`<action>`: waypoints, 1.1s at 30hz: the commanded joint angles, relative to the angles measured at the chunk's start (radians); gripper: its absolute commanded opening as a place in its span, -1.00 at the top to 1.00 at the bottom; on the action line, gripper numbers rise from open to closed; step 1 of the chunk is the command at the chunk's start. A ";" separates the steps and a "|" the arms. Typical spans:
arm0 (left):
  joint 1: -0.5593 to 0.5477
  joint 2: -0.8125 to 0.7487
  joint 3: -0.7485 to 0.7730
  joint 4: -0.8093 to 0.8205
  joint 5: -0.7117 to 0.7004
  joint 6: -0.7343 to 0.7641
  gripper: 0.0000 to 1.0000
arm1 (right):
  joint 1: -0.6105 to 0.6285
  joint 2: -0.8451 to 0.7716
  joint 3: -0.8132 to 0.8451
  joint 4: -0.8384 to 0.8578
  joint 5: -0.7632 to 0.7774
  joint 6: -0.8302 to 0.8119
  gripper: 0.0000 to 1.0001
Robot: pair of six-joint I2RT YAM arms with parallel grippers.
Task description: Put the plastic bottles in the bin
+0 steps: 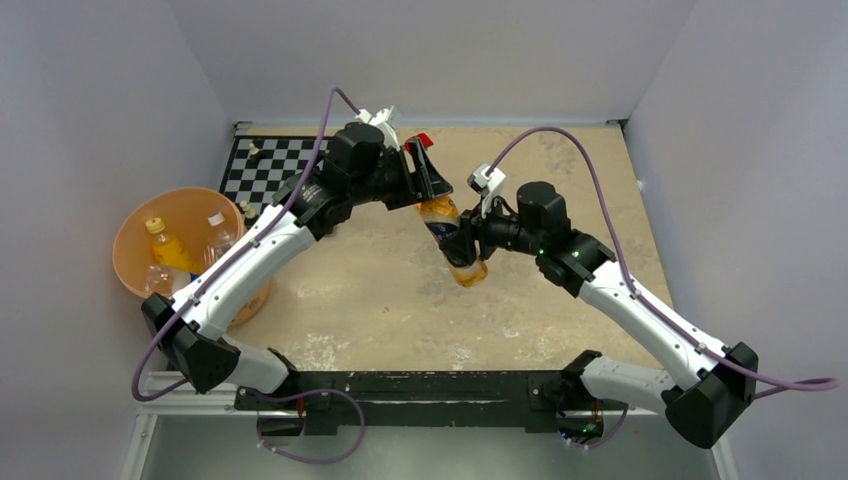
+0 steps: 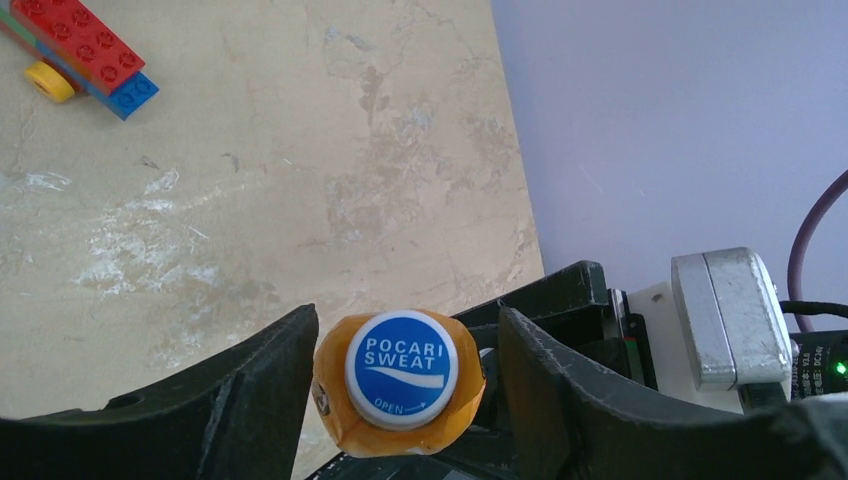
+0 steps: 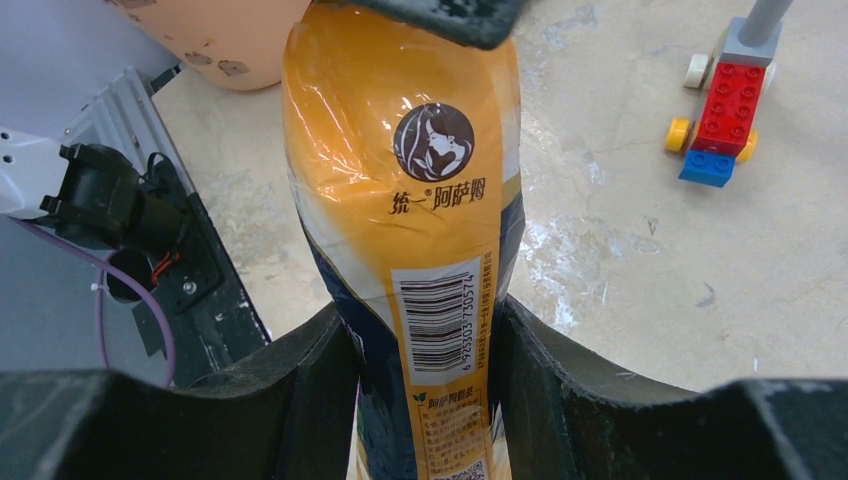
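clamping the lower, barcode end of the orange bottle [image 3: 400,150], the right gripper [image 3: 422,315] has both fingers pressed tight against the label. the bottle hangs tilted in the air above the middle of the table [image 1: 380,290], between the two arms, with its blue-and-white cap [image 2: 402,368] pointing toward the left gripper [image 2: 407,320]. that gripper's jaws stand apart, straddling the bottle's shoulder just below the cap: one finger looks to touch the orange wrap and the other shows a thin gap, so it is not clamped. the bin [image 1: 120,255] sits at the table's left edge, well apart from the held bottle, and holds a yellow bottle [image 1: 168,248] and at least two clear bottles [image 1: 218,232]. just behind the bin lies a chessboard [image 1: 275,165]. a brick toy [image 2: 85,48] lies on the table beyond the left gripper.
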 commanded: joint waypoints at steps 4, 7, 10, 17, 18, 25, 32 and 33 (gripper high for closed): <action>-0.005 0.009 0.041 0.044 0.015 0.012 0.10 | 0.013 0.014 0.068 -0.002 -0.001 0.014 0.01; -0.005 -0.008 0.013 0.060 0.008 0.003 0.51 | 0.015 0.017 0.072 -0.005 -0.002 0.018 -0.01; -0.004 -0.021 0.011 0.051 -0.005 0.007 0.92 | 0.015 0.034 0.102 -0.045 0.028 0.022 -0.75; 0.009 -0.062 0.072 -0.115 -0.187 0.114 1.00 | 0.015 0.071 0.305 -0.220 -0.069 -0.094 -0.93; 0.016 -0.072 0.086 -0.141 -0.226 0.144 1.00 | 0.015 0.072 0.344 -0.257 -0.094 -0.126 -0.94; 0.190 -0.110 0.300 -0.510 -0.621 0.374 1.00 | 0.015 -0.079 0.397 -0.264 0.011 -0.175 -0.97; 0.319 -0.206 0.429 -0.530 -1.104 0.667 1.00 | 0.014 -0.262 0.265 -0.174 0.418 -0.112 -0.97; 0.350 -0.232 0.403 -0.481 -1.119 0.703 1.00 | 0.013 -0.267 0.263 -0.177 0.431 -0.110 -0.97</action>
